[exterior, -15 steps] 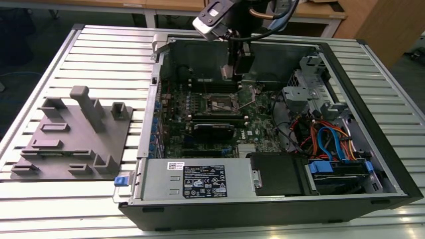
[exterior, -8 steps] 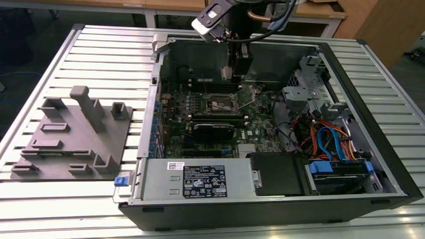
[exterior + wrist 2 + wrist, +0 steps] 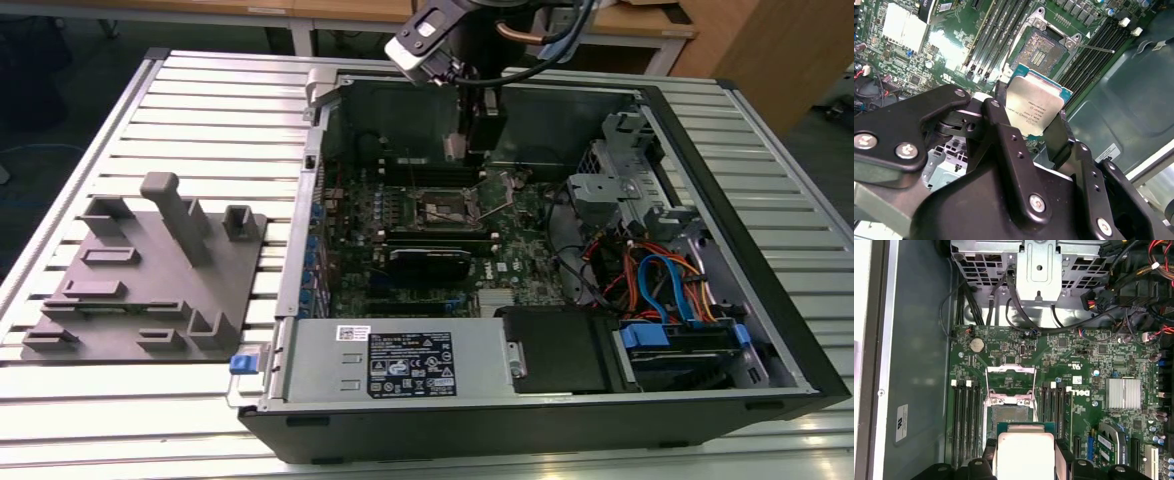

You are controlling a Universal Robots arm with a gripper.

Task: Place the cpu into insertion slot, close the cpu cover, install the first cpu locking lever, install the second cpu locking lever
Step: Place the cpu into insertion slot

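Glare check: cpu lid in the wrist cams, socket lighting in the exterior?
First wrist view: the flat silver-grey square cpu is washed out near white. Second wrist view: softer sheen on it, markings legible; the finned silver heatsink blows out white. Exterior view: the open black socket is evenly lit, no hard shadow.

tool (image 3: 1031,111): matte black linkage | silver screw heads (image 3: 1036,202) | arm (image 3: 470,30): black | white housing (image 3: 418,47) | dark cables (image 3: 566,38)

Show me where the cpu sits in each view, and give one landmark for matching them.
Exterior view: the cpu, a pale sliver in the gripper, above the motherboard.
Second wrist view: the cpu held just short of the open socket.
First wrist view: the cpu overlapping the open socket.
Shared landmark: the open socket.
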